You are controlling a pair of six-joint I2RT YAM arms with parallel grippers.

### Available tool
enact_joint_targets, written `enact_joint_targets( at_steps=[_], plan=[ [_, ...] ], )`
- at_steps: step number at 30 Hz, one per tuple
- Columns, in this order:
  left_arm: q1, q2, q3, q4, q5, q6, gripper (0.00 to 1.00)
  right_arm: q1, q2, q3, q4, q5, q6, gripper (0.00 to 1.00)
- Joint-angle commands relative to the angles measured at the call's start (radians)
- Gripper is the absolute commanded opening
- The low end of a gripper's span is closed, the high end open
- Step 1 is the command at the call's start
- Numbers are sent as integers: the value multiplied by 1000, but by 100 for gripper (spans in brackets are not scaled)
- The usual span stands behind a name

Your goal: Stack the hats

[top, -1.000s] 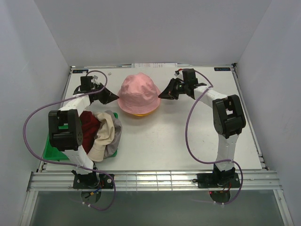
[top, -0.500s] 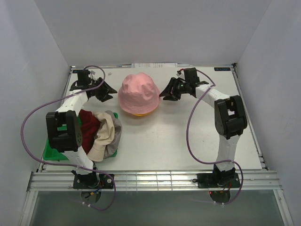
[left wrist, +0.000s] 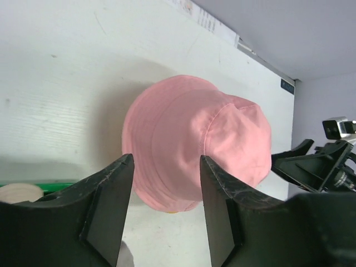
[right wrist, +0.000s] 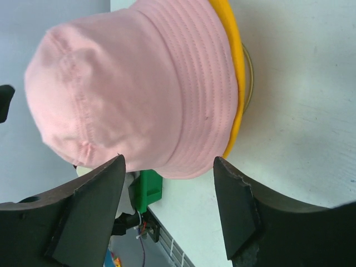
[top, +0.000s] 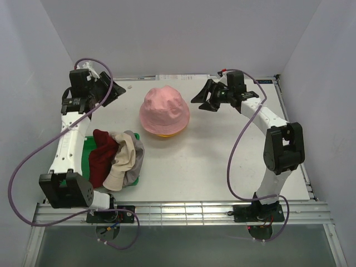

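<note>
A pink hat (top: 164, 110) sits at the back middle of the table over a yellow-orange hat, of which only a strip of brim (top: 164, 135) shows. In the right wrist view that yellow brim shows along the pink hat's edge. A dark red hat (top: 102, 156), a cream hat (top: 124, 158) and a grey hat (top: 136, 162) lie heaped at the front left. My left gripper (top: 114, 89) hangs open, back left of the pink hat (left wrist: 194, 133), holding nothing. My right gripper (top: 201, 100) is open too, off to the hat's right and apart from it.
A green tray (top: 84, 149) lies under the left edge of the heap and shows as a green corner (right wrist: 149, 188) in the right wrist view. A thin wire ring (right wrist: 250, 72) peeks from under the yellow brim. White walls close the table's back and sides.
Both grippers opened and drew away from the pink hat's sides. The left arm rose and swung toward the back left corner; the right arm lifted and pulled back a little.
</note>
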Motion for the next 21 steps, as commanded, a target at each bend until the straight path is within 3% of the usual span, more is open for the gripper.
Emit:
enact_joint_targets(
  at_steps=[1,3,8,14,21],
  plan=[
    [4,-154,29,-164,-194,82,62,-7,-86,-33,1,2,-33,71],
    [3,-238,18,-211,-312,109,64,-7,-114,-64,8,3,-42,71],
    [3,-384,-90,-327,-423,166,68,-2,-204,-159,33,-9,-61,71],
    [3,-527,-261,-351,-335,241,71,7,-232,-156,-10,-37,-96,71],
    [3,-538,-354,-396,-304,298,72,12,-232,-171,-13,-55,-111,70]
  ],
)
